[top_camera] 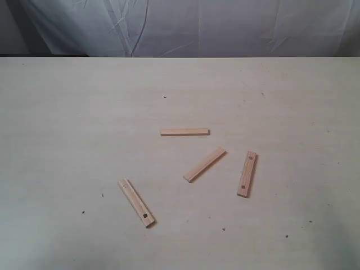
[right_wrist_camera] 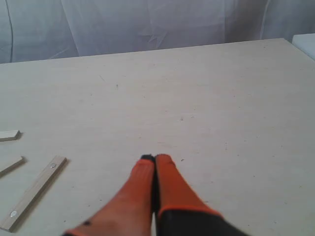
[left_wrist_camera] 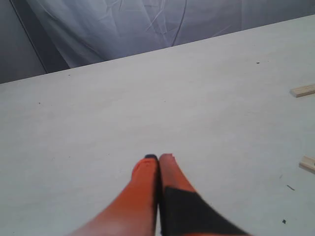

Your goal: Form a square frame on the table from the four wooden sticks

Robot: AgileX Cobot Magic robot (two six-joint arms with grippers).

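Four pale wooden sticks lie apart on the table point(top_camera: 67, 124), forming no frame. One stick point(top_camera: 184, 132) lies level at the middle. A second stick point(top_camera: 205, 164) slants below it. A third stick point(top_camera: 247, 174) with two dark holes stands nearly upright at the right. The fourth stick point(top_camera: 136, 202) slants at the lower left. Neither arm shows in the exterior view. My left gripper point(left_wrist_camera: 158, 157) is shut and empty over bare table, with stick ends point(left_wrist_camera: 303, 90) far off. My right gripper point(right_wrist_camera: 155, 158) is shut and empty, with the holed stick point(right_wrist_camera: 33, 192) off to its side.
A white cloth backdrop point(top_camera: 185, 28) hangs behind the table's far edge. Tiny dark specks point(top_camera: 164, 97) dot the tabletop. A white object point(right_wrist_camera: 306, 44) shows just past the table's edge in the right wrist view.
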